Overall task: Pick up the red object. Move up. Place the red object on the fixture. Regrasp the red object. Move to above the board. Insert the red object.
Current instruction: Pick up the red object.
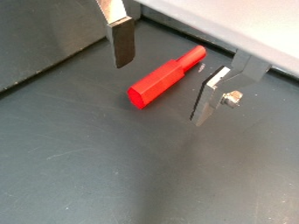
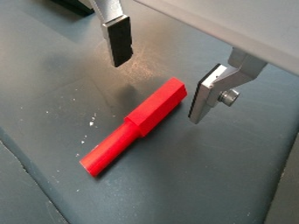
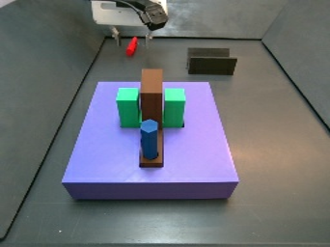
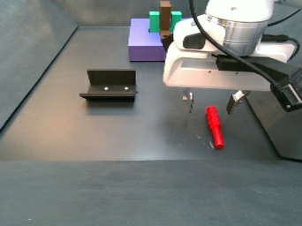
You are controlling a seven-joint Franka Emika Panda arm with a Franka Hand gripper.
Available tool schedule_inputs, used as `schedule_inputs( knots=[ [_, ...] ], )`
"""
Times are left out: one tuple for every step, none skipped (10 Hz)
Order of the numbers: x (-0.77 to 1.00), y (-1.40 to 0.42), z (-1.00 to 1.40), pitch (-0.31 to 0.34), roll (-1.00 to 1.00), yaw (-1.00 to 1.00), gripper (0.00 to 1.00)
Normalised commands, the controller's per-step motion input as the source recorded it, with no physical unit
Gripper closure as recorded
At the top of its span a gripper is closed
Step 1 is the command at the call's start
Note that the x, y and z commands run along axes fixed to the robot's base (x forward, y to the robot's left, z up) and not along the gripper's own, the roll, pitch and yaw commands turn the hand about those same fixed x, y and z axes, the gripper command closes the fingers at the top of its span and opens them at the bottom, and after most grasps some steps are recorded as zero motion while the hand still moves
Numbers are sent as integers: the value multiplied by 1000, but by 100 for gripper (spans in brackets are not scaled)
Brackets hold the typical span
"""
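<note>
Down on the dark grey floor the red object (image 4: 215, 127) lies flat on its side, a stepped peg with one thicker end and one thinner end, and nothing grips it. Directly over it hangs the gripper (image 4: 213, 102), its two silver fingers spread wide apart with open space between them; in both wrist views the fingers (image 1: 119, 42) straddle one end of the peg (image 2: 135, 127) without touching it, one plate on each side. In a side view the fingertips sit just above the floor beside the peg's upper end, while the rest of the peg stretches out beyond them toward the camera. The fixture (image 4: 109, 86), a dark L-shaped bracket on its base plate, stands well apart from the gripper on open floor, with nothing resting on it. Farther off lies the board (image 3: 152, 145), a purple slab carrying two green blocks (image 3: 129, 107), a tall brown bar (image 3: 152, 98) between them, and a blue peg (image 3: 150, 138) standing upright in front of the bar. From that side view the red peg (image 3: 131, 44) shows as a small spot beyond the board's far edge, near the grey wall (image 3: 206, 19), below the white gripper body (image 3: 126, 13).
</note>
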Motion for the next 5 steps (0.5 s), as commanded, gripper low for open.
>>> schedule_inputs(
  knots=[
    [-17,0,-431,-211,-190,0,0],
    [-43,0,-469,-263,-221,0,0],
    [0,0,-269,-164,-193,0,0],
    [0,0,-294,-151,-176,0,0],
    [-26,0,-391,-201,-189,0,0]
  ],
)
